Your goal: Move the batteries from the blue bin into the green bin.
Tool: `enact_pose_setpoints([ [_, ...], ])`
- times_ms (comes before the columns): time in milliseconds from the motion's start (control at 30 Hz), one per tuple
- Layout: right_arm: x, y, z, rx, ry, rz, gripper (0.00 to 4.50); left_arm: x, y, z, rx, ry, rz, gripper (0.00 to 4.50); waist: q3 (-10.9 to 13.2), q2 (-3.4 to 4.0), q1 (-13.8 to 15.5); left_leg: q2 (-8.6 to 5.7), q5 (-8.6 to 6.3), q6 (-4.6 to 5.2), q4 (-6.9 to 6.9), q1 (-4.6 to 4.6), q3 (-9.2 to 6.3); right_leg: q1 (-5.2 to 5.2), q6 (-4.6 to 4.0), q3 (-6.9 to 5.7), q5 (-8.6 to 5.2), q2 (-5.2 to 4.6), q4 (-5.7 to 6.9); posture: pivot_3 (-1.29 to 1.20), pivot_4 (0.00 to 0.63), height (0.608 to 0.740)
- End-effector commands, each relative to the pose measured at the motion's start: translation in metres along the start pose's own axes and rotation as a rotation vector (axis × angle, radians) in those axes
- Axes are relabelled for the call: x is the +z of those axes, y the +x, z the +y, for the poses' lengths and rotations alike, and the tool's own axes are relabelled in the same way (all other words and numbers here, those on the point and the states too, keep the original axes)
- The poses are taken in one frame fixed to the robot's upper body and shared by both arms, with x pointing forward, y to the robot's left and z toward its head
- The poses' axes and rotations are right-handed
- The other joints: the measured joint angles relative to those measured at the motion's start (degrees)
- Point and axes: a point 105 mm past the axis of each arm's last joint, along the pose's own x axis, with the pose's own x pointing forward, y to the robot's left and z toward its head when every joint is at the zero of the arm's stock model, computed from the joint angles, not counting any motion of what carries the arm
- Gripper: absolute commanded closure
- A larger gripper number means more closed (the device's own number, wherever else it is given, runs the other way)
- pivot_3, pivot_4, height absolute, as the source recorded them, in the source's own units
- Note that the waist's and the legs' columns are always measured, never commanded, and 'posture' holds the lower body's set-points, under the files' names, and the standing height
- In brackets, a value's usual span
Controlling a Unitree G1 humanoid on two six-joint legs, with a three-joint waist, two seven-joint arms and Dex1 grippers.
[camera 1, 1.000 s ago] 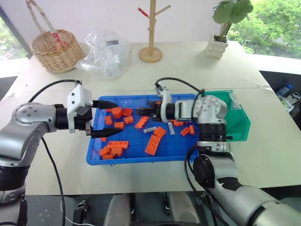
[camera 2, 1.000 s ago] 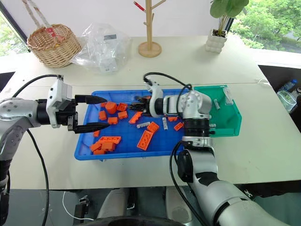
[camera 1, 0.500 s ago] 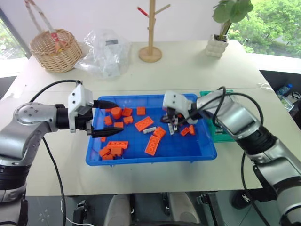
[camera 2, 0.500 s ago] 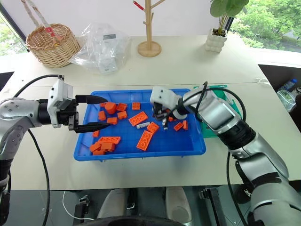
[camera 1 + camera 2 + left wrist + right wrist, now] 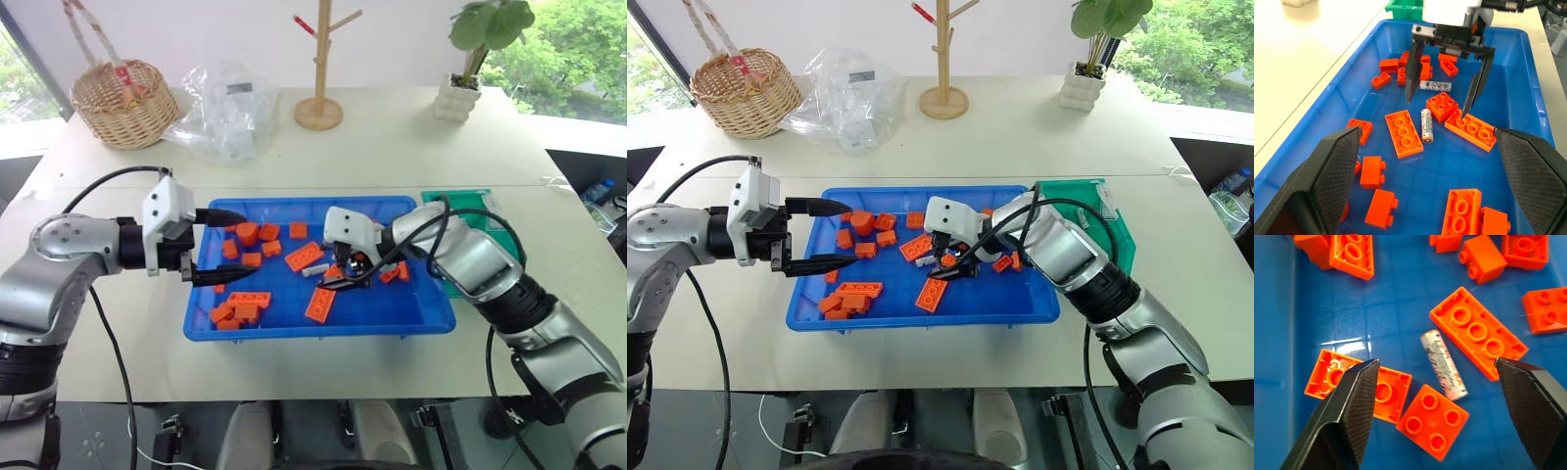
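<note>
Blue plastic fills the middle of the head views: the blue bin (image 5: 201,294) sits on a pale table (image 5: 392,147), scattered with orange bricks (image 5: 318,305). Over its centre the right gripper (image 5: 950,262) hangs with its black fingers spread wide, gripping nothing — a second ago it was clenched and lay level above the bricks; now the wrist has rolled and the tips point down into the bin. Beside the bin's right end stands the green bin (image 5: 1117,230), partly hidden by the right forearm. At the bin's left rim the left gripper (image 5: 220,245) holds its fingers apart, empty, in the same place as before. One wicker basket (image 5: 122,98), one crumpled plastic bag (image 5: 230,108), one wooden stand (image 5: 320,64) and one potted plant (image 5: 470,59) line the table's far side.

From the left wrist, two batteries (image 5: 1426,125) show on the bin floor: one lies between a flat brick and a square one, just under the right gripper's spread tips; the second (image 5: 1435,86) lies crosswise farther back, behind those fingers. A corner of the green bin shows beyond the far rim.

From the right wrist, one battery lies between the two open fingers (image 5: 1347,411) — untouched, with a long brick just beside it and a square brick touching its lower end. About nine bricks show here, some cut off at the edges.
</note>
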Motion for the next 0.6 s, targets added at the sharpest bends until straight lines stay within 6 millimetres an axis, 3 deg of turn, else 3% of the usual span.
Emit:
enact_pose_setpoints([
  [33, 0.001, 0.004, -0.002, -0.005, 0.062, -0.016, 0.49, 0.008, 0.001, -0.001, -0.002, 0.039, -0.016, 0.0, 0.0, 0.0, 0.0, 0.0, 0.0, 0.0, 0.0, 0.01, -0.01, 0.01, 0.0, -0.01, 0.0, 0.01, 0.01, 0.0, 0.15, 0.736],
  [300, -0.005, 0.019, -0.016, -0.042, 0.208, 0.008, 0.49, 0.007, -0.001, -0.001, 0.006, 0.039, -0.012, 0.0, 0.0, 0.0, -0.2, 0.01, 0.0, 0.0, 0.0, 0.01, -0.01, 0.0, 0.01, -0.01, 0.01, 0.02, 0.03, 0.0, 0.15, 0.736],
  [367, -0.015, 0.022, -0.02, -0.069, 0.2, 0.052, 0.49, 0.008, 0.0, 0.0, 0.01, 0.04, -0.016, 0.0, 0.0, 0.0, -0.2, 0.01, 0.0, 0.0, 0.0, 0.01, -0.01, 0.0, 0.02, -0.01, 0.01, 0.03, 0.04, 0.0, 0.15, 0.736],
  [533, -0.019, 0.025, -0.016, -0.05, 0.2, 0.057, 0.49, 0.008, -0.002, 0.001, 0.02, 0.04, -0.017, 0.0, 0.0, -0.03, -0.1, 0.0, 0.0, 0.0, 0.0, 0.02, -0.02, 0.05, 0.02, -0.02, 0.01, 0.01, 0.03, 0.0, 0.15, 0.736],
  [600, -0.016, 0.027, -0.014, -0.046, 0.202, 0.047, 1.01, 0.007, -0.002, 0.001, 0.022, 0.039, -0.016, 0.0, 0.0, -0.04, -0.1, -0.01, 0.0, 0.0, 0.01, 0.03, -0.02, 0.05, 0.04, -0.01, 0.02, 0.01, 0.03, 0.0, 0.15, 0.736],
])
